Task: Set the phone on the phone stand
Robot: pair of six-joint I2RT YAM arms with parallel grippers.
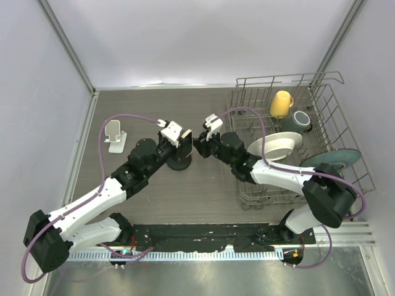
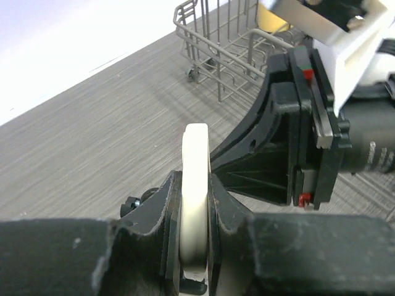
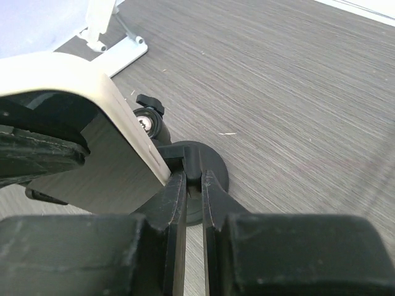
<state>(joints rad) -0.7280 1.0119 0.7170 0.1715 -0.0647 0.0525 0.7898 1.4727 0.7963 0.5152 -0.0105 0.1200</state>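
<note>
Currently left jaws clamp the phone (image 2: 196, 179), right jaws the stand (image 1: 180, 164).

A slim phone (image 3: 111, 142) with a cream-white rim and glossy black face is held off the table, tilted, pinched at one end by the left gripper (image 2: 196, 203). Just beneath it sits the black phone stand (image 1: 179, 164) — round base, small knob on its stem. A white folding phone stand (image 1: 115, 137) stands upright well to the left — apart from both.
</note>
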